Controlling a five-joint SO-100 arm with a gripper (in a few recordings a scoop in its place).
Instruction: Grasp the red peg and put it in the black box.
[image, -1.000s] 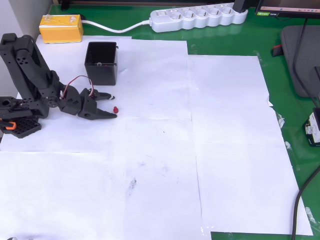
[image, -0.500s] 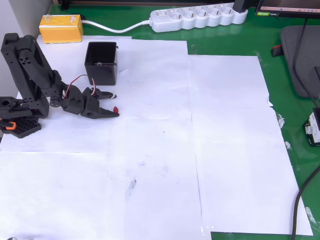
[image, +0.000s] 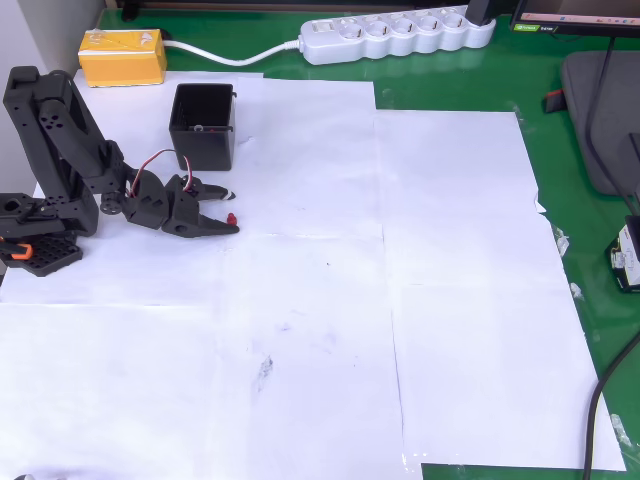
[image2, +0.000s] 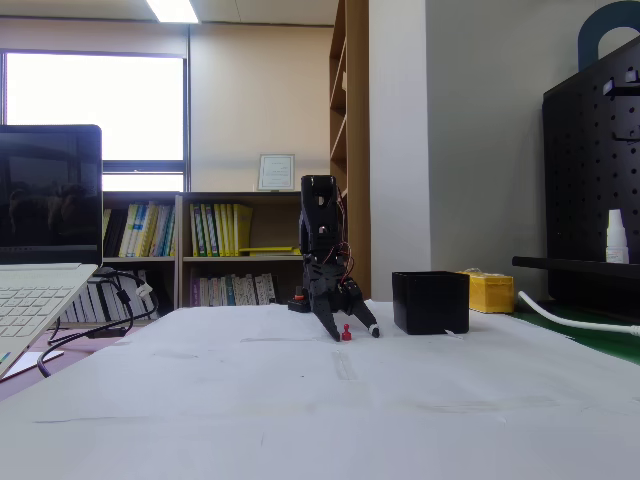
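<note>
Laptop: an open laptop sits at the far left of the fixed view, off the white paper.
Room: bookshelves line the back wall under a bright window.
Yellow box: yellow box at top left in the overhead view, on green mat.
Hand: the hand is low over the paper, jaws parted on either side of the peg, not clamped.
Red peg: the red peg stands on the paper between the fingertips; seen upright too.
Black box: the black box sits just beyond the hand, open-topped.
Tabletop: the tabletop is covered in white sheets.
Power strip: white power strip along the top edge.
</note>
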